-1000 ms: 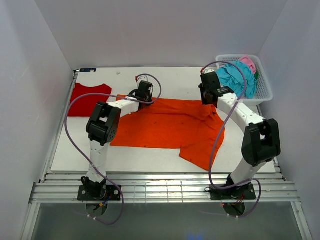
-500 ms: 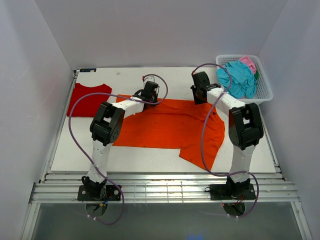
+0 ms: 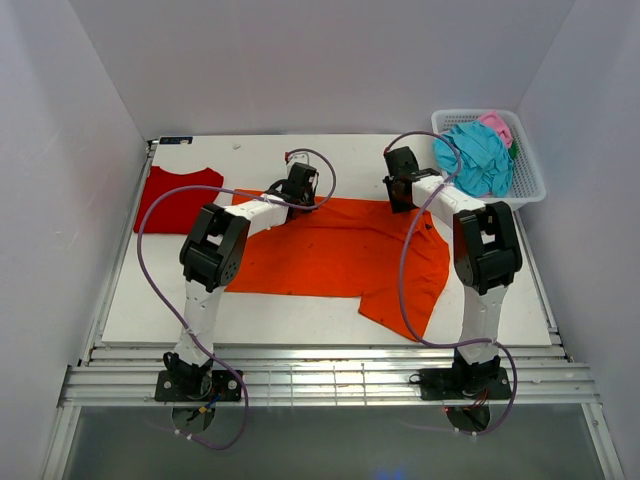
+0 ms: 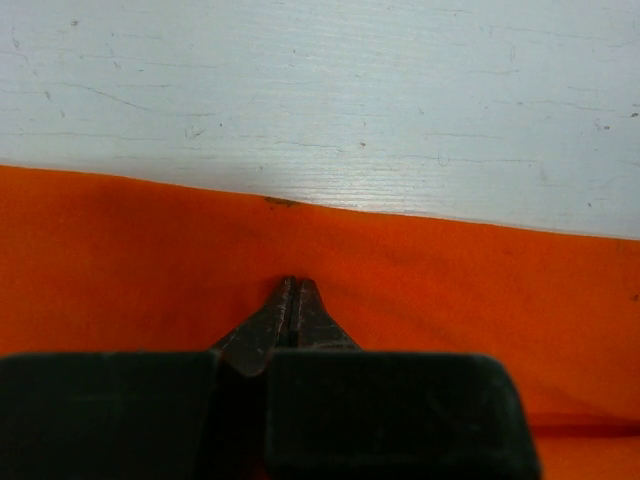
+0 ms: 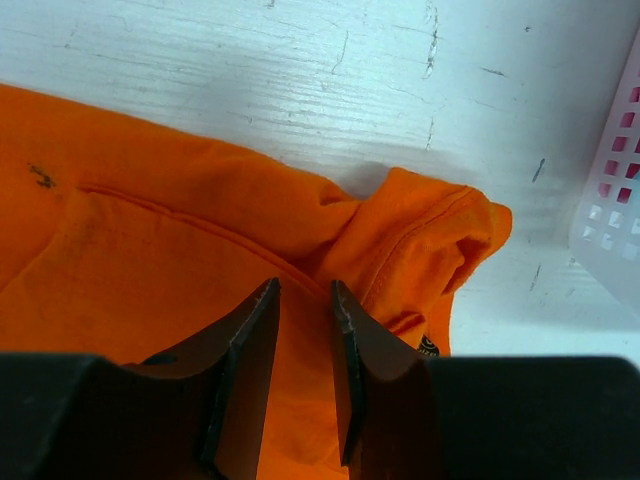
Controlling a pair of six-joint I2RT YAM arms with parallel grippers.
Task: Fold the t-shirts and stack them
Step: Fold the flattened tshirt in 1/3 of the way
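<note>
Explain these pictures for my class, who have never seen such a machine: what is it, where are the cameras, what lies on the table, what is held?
The robot is a left arm and a right arm bolted at the near edge of a white table. One picture looks down from above and behind; two come from wrist cameras. An orange t-shirt lies spread, a red t-shirt far left; a basket far right holds teal cloth and pink cloth. The left gripper is shut, tips on orange cloth; whether it pinches any is unclear. The right gripper is open over a bunched corner.
</note>
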